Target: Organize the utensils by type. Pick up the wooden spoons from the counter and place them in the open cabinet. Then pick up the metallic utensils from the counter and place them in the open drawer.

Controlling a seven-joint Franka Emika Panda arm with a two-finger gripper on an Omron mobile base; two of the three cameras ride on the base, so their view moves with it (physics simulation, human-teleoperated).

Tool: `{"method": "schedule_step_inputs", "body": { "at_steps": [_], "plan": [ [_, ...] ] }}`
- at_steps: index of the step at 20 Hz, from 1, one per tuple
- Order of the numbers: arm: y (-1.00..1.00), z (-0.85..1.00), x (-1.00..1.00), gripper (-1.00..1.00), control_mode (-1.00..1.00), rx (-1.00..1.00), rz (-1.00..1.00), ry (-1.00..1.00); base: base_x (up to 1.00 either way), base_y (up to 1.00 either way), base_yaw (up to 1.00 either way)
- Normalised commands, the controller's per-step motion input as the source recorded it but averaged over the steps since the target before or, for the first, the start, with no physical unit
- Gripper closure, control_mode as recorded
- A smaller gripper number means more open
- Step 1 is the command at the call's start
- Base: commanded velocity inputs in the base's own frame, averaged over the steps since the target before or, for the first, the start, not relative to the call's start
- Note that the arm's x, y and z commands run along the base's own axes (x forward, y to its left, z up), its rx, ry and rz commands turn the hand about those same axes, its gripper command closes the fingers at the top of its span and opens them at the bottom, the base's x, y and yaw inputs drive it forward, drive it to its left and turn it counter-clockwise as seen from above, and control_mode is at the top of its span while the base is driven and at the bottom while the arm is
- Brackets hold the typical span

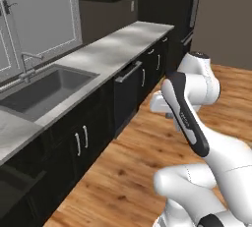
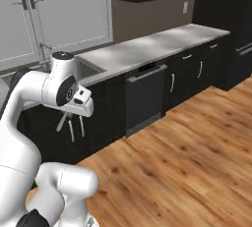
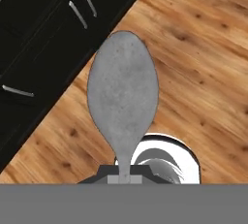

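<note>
You see the grey spoon (image 3: 123,92) bowl-forward, handle pinched at its base, above the wood floor (image 3: 203,72) beside black cabinets (image 3: 43,39).

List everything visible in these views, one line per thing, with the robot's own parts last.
silver spoon: one, grey-silver, held over the floor in the hand view.
counter: one, pale marble, along the wall.
sink: one, grey, set in the counter.
faucet: one, silver, behind the sink.
cabinet fronts: several, black with silver handles, under the counter.
floor: one, brown wood.
gripper: one, dark, shut on the spoon's handle.
arm: one, white with dark joints.
</note>
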Motion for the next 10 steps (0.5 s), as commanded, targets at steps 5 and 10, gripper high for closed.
{"method": "schedule_step_inputs", "body": {
  "at_steps": [5,10],
  "plan": [
    [0.00,0.00,0.00,1.00,1.00,0.00,0.00,0.00,0.89,-0.15,0.51],
    [0.00,0.00,0.00,1.00,1.00,0.00,0.00,0.00,0.87,-0.16,0.55]
  ]
}}
